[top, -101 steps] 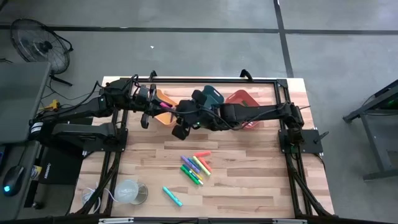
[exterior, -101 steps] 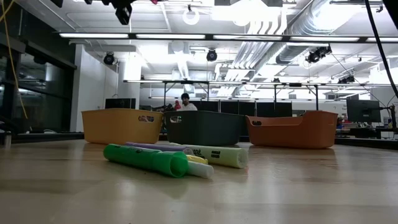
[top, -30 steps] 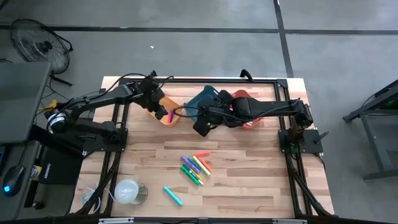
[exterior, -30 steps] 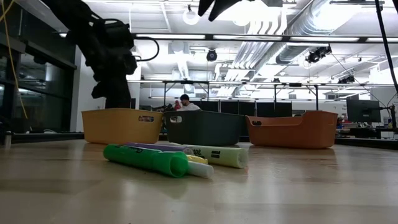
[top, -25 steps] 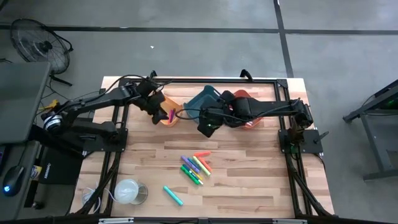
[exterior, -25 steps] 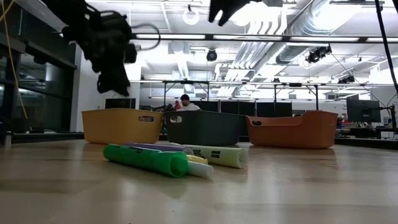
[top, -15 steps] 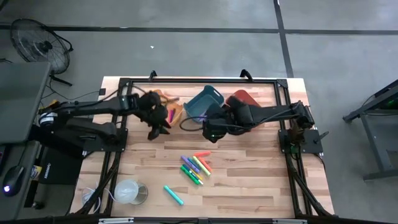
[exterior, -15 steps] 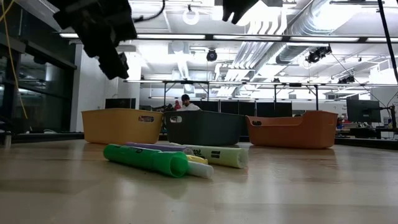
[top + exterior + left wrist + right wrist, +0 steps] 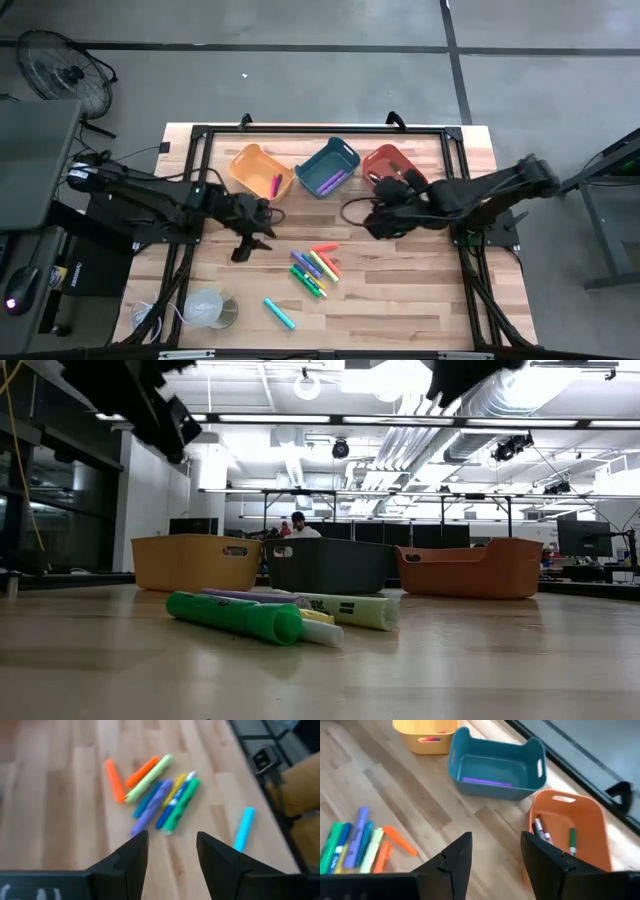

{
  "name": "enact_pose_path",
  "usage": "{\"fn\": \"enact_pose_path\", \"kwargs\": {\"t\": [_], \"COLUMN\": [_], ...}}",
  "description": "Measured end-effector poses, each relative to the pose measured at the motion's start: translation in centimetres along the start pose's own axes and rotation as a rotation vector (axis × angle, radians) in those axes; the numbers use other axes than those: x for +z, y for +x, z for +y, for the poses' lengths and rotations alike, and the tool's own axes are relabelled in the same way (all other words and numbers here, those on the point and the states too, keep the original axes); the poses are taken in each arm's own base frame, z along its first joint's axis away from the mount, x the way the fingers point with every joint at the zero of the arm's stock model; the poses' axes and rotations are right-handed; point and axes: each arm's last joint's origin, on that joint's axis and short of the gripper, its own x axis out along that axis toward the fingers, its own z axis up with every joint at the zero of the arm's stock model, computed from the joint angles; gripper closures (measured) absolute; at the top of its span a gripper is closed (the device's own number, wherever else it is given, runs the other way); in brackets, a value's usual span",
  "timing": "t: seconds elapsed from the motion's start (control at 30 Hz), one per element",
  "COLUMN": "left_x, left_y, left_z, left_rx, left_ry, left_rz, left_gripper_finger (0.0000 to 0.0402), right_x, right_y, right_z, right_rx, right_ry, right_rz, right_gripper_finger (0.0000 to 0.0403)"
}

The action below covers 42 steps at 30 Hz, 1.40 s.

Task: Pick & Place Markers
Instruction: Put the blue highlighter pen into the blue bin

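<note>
Yellow bin (image 9: pixel 255 168), teal bin (image 9: pixel 327 167) and orange-red bin (image 9: pixel 387 164) sit beyond multicoloured markers (image 9: pixel 313 267); a cyan marker (image 9: pixel 278 315) lies near them.

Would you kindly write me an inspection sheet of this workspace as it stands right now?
Surface: pale wooden plank table, inside a black frame.
Job's things: cluster of bright capped markers mid-table; one cyan marker apart; yellow plastic bin holds a pink and a dark purple marker, teal plastic bin two purple ones, orange plastic bin a few.
Clutter: white round cup-like thing at a near corner.
Grippers: left gripper open in the air left of the cluster; right gripper open, near the orange bin; both empty.
Cables: black cable looping by the right arm.
Surroundings: grey floor, black floor fan.
</note>
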Motion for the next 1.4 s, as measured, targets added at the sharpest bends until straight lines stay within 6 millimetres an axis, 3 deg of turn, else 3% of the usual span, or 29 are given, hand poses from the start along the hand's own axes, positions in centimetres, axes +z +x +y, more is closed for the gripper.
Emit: {"fn": "enact_pose_path", "kwargs": {"t": [0.37, 0.7, 0.93, 1.27, 1.4], "left_x": [2.4, 3.6, 2.8, 1.1, 1.4], "left_y": [4.4, 8.7, 10.5, 13.9, 14.5], "left_z": [-5.0, -9.6, -12.1, -12.4, -12.7], "left_rx": [-0.078, -0.094, -0.128, -0.122, -0.129], "left_ry": [0.121, 0.275, 0.367, 0.462, 0.511], "left_rz": [0.154, 0.477, 0.522, 0.568, 0.511], "left_gripper_finger": [0.0236, 0.0236, 0.0236, 0.0236, 0.0236], "right_x": [-5.3, -7.2, -7.2, -6.9, -6.8], "right_y": [0.2, -0.7, -1.2, -1.4, -1.5], "right_z": [-5.3, -8.5, -9.0, -8.4, -8.2], "right_rx": [0.208, 0.287, 0.32, 0.368, 0.399], "right_ry": [-0.073, -0.096, -0.074, -0.002, 0.021], "right_rz": [0.029, -0.005, -0.022, -0.05, -0.048], "right_gripper_finger": [0.0253, 0.0253, 0.0253, 0.0253, 0.0253]}}
